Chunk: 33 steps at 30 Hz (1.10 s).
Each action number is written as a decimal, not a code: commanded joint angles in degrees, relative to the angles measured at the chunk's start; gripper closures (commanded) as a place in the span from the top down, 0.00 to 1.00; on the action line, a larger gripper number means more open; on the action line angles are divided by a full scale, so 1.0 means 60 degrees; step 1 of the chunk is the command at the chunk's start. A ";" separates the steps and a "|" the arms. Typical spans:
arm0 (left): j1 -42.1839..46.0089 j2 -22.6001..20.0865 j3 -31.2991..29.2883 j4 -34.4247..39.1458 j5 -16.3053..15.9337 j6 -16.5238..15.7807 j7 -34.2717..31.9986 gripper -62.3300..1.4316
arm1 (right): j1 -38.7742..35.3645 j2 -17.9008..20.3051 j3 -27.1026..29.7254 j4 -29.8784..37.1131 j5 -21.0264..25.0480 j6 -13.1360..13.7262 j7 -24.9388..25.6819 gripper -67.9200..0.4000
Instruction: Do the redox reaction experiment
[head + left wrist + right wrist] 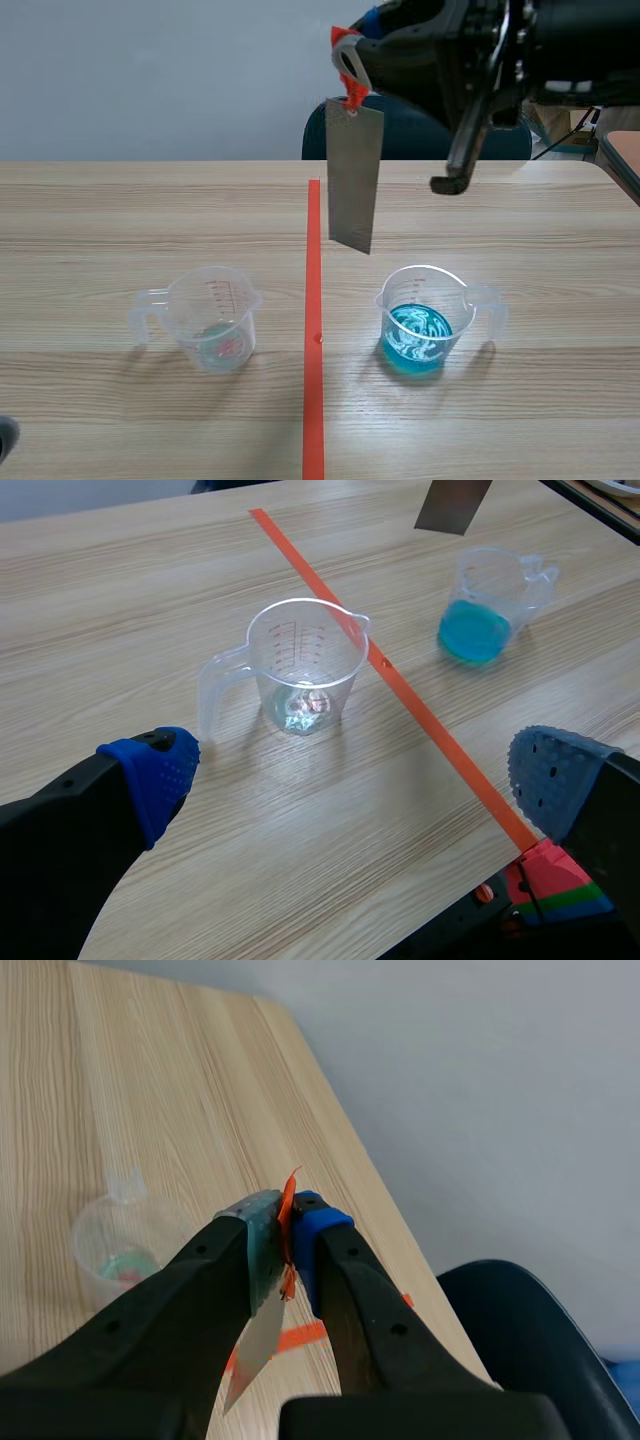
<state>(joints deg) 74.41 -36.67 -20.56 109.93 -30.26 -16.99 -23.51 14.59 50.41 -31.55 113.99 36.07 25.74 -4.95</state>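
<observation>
Strip (pixel 354 175) hangs in air, its lower end up and to the left of the blue cup (pixel 420 325) on the counter (pixel 120 220) | right hand (pixel 288 1232) pinches strip at its orange tie (pixel 346 50) | left hand (pixel 355 780) spread, low by clear cup (pixel 303 665) | step: we judge dipping not yet done | next: we centre over liquid, lower straight, clear of rim

A pale wood-grain counter (pixel 120 210) runs away toward the far wall, split down its middle by an orange-red tape line (pixel 313 330). Left of the line a clear measuring cup (pixel 213 320) stands upright, handle pointing left. Right of the line, well apart from it, a second cup (pixel 422 320) holds blue liquid, handle pointing right.
</observation>
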 commanded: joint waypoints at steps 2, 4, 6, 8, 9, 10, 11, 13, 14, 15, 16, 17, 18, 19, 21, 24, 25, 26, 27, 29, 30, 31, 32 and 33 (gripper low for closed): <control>-0.0029 0.0076 -0.0036 0.0197 -0.0073 -0.0051 -0.0182 1.00 | -0.0160 0.0612 0.0284 0.0339 0.0149 -0.0062 0.0484 0.01; -0.0029 0.0076 -0.0036 0.0197 -0.0073 -0.0051 -0.0186 1.00 | -0.0404 0.1049 0.0397 0.0466 0.0175 -0.0062 0.0707 0.01; -0.0029 0.0076 -0.0036 0.0197 -0.0073 -0.0051 -0.0186 1.00 | -0.0641 0.1443 0.0506 0.0550 0.0226 -0.0066 0.0965 0.01; -0.0029 0.0076 -0.0036 0.0197 -0.0073 -0.0051 -0.0182 1.00 | -0.0911 0.1814 0.0637 0.0565 0.0353 -0.0066 0.1235 0.01; -0.0029 0.0076 -0.0036 0.0197 -0.0073 -0.0051 -0.0182 1.00 | -0.1045 0.1989 0.0707 0.0565 0.0353 -0.0073 0.1341 0.01; -0.0029 0.0076 -0.0036 0.0197 -0.0073 -0.0051 -0.0182 1.00 | -0.1169 0.2146 0.0780 0.0565 0.0357 -0.0069 0.1413 0.01; -0.0029 0.0076 -0.0036 0.0197 -0.0073 -0.0051 -0.0182 1.00 | -0.1293 0.2299 0.0845 0.0565 0.0357 -0.0069 0.1523 0.01; -0.0029 0.0076 -0.0036 0.0197 -0.0073 -0.0051 -0.0182 1.00 | -0.1519 0.2586 0.0965 0.0565 0.0357 -0.0073 0.1705 0.01; -0.0029 0.0076 -0.0036 0.0197 -0.0073 -0.0051 -0.0182 1.00 | -0.1603 0.2721 0.1013 0.0565 0.0357 -0.0069 0.1756 0.01; -0.0029 0.0076 -0.0036 0.0197 -0.0073 -0.0051 -0.0182 1.00 | -0.1698 0.2856 0.1086 0.0565 0.0357 -0.0073 0.1836 0.01; -0.0029 0.0076 -0.0036 0.0197 -0.0073 -0.0051 -0.0178 1.00 | -0.1759 0.2969 0.1126 0.0565 0.0357 -0.0073 0.1883 0.01; -0.0029 0.0076 -0.0036 0.0197 -0.0073 -0.0051 -0.0182 1.00 | -0.1832 0.3067 0.1202 0.0565 0.0357 -0.0073 0.1902 0.01; -0.0029 0.0076 -0.0036 0.0197 -0.0076 -0.0051 -0.0182 1.00 | -0.1861 0.3144 0.1279 0.0565 0.0357 -0.0066 0.1894 0.01; -0.0029 0.0076 -0.0036 0.0197 -0.0076 -0.0051 -0.0182 1.00 | -0.1861 0.3209 0.1337 0.0561 0.0357 -0.0069 0.1891 0.01; -0.0029 0.0076 -0.0036 0.0197 -0.0076 -0.0051 -0.0182 1.00 | -0.1861 0.3315 0.1464 0.0561 0.0361 -0.0066 0.1891 0.01; -0.0029 0.0076 -0.0036 0.0197 -0.0076 -0.0051 -0.0182 1.00 | -0.1909 0.3315 0.1654 0.0535 0.0357 -0.0062 0.1887 0.01; -0.0029 0.0076 -0.0036 0.0197 -0.0076 -0.0051 -0.0182 1.00 | -0.1912 0.3315 0.1690 0.0535 0.0353 -0.0062 0.1872 0.01; -0.0029 0.0076 -0.0036 0.0197 -0.0076 -0.0051 -0.0182 1.00 | -0.1960 0.3315 0.1741 0.0535 0.0353 -0.0066 0.1854 0.01; -0.0029 0.0076 -0.0036 0.0197 -0.0076 -0.0051 -0.0178 1.00 | -0.2007 0.3311 0.1818 0.0535 0.0353 -0.0058 0.1840 0.01; -0.0029 0.0076 -0.0036 0.0197 -0.0076 -0.0051 -0.0178 1.00 | -0.2062 0.3311 0.1974 0.0535 0.0353 -0.0058 0.1807 0.01; -0.0029 0.0076 -0.0036 0.0197 -0.0076 -0.0051 -0.0182 1.00 | -0.2113 0.3311 0.2065 0.0535 0.0353 -0.0058 0.1803 0.01; -0.0029 0.0076 -0.0036 0.0197 -0.0076 -0.0051 -0.0182 1.00 | -0.2175 0.3311 0.2171 0.0535 0.0353 -0.0058 0.1803 0.01; -0.0029 0.0076 -0.0036 0.0197 -0.0076 -0.0051 -0.0178 1.00 | -0.2244 0.3311 0.2259 0.0535 0.0353 -0.0055 0.1803 0.01; -0.0029 0.0076 -0.0036 0.0197 -0.0076 -0.0051 -0.0178 1.00 | -0.2324 0.3311 0.2339 0.0535 0.0353 -0.0022 0.1803 0.01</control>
<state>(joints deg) 74.41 -36.64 -20.56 109.93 -30.26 -16.97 -23.49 0.67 70.00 -18.48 116.99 37.76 25.76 5.32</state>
